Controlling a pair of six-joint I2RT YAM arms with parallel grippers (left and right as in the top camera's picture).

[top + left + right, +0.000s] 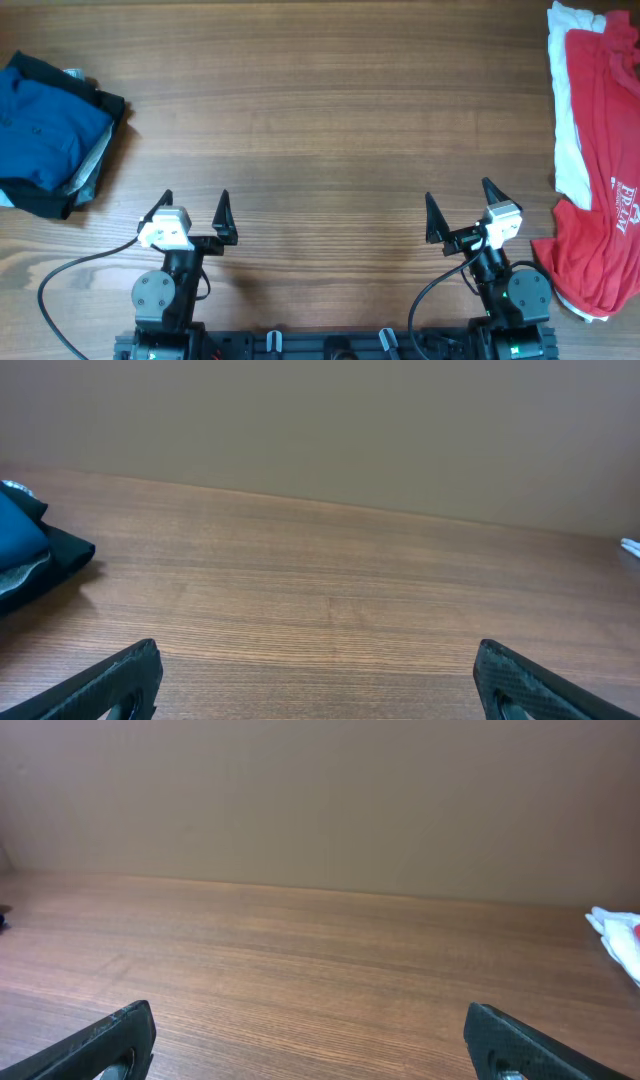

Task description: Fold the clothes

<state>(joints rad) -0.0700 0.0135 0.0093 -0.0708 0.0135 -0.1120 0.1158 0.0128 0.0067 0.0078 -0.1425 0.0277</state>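
A folded stack of clothes with a royal-blue shirt (45, 125) on top lies at the table's left edge; its dark corner (40, 555) shows in the left wrist view. A red tee with white lettering (605, 170) lies crumpled over a white garment (568, 120) along the right edge; a white and red tip (620, 935) shows in the right wrist view. My left gripper (193, 202) stands open near the front, nothing between its fingers (115, 680). My right gripper (459, 202) is open too and holds nothing, left of the red tee.
Bare wooden tabletop (320, 120) stretches between the two clothes piles. A black cable (70, 275) loops through the air from the left gripper's wrist. A plain beige wall (320, 420) stands behind the table's far edge.
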